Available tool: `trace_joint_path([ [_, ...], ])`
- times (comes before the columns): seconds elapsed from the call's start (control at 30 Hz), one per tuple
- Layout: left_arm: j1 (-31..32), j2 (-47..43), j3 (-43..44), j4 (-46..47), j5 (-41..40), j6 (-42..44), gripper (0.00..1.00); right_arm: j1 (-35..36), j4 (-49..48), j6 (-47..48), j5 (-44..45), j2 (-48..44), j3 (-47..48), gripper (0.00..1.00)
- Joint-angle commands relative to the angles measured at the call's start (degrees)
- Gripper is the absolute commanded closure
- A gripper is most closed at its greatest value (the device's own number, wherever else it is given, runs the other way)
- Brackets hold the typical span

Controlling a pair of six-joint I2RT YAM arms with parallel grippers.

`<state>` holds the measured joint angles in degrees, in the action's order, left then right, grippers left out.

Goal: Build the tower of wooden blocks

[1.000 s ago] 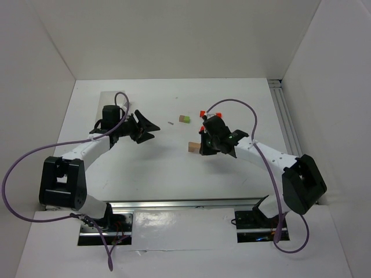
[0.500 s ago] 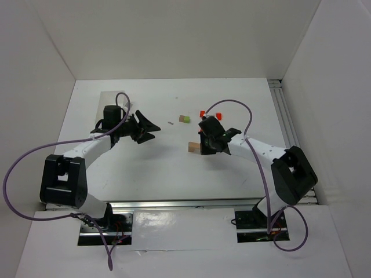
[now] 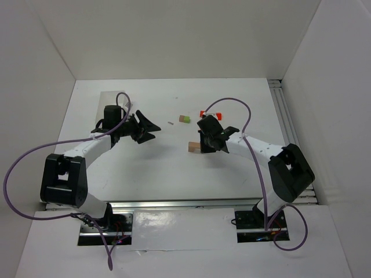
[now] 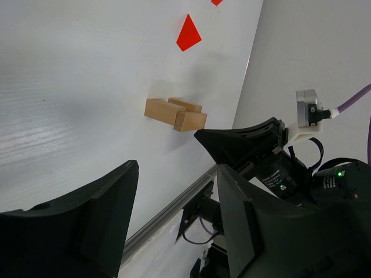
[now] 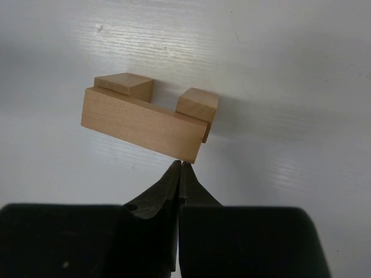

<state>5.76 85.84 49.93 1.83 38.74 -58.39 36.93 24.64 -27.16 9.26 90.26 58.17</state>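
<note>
Tan wood blocks (image 3: 192, 147) sit mid-table: in the right wrist view a long block (image 5: 142, 124) lies in front of two small ones (image 5: 197, 104). My right gripper (image 3: 202, 145) is shut and empty, its tips (image 5: 181, 165) touching the long block's near right corner. A lime green block (image 3: 185, 119) and two red blocks (image 3: 203, 113) lie farther back. My left gripper (image 3: 146, 128) is open and empty, well left of the blocks. In the left wrist view it (image 4: 177, 174) faces the tan blocks (image 4: 174, 113) and a red block (image 4: 188, 33).
A thin small stick (image 3: 170, 123) lies left of the green block. A metal rail (image 3: 285, 116) runs along the table's right edge. White walls enclose the table on three sides. The right arm's gripper (image 4: 243, 145) shows in the left wrist view.
My right gripper has shifted a little left and back, closing up to the tan blocks. The left arm and the blocks have not moved.
</note>
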Motion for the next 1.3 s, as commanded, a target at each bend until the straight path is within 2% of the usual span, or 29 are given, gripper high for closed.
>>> trace_joint_path([
  [0.0, 0.39, 0.55, 2.01, 2.48, 1.16, 1.26, 0.31, 0.07, 0.14, 0.35, 1.82, 0.79, 2.38, 1.00],
  [0.7, 0.92, 1.08, 2.01, 2.48, 1.16, 1.26, 0.31, 0.07, -0.39, 0.35, 1.82, -0.34, 1.15, 1.00],
  [0.97, 1.44, 1.08, 2.01, 2.48, 1.16, 1.26, 0.31, 1.31, -0.91, -0.79, -0.82, -2.02, 0.63, 1.00],
  [1.27, 1.45, 1.08, 2.54, 1.95, 0.63, 1.26, 0.31, 1.83, -0.91, -1.32, 0.23, 1.50, 2.82, 1.00],
])
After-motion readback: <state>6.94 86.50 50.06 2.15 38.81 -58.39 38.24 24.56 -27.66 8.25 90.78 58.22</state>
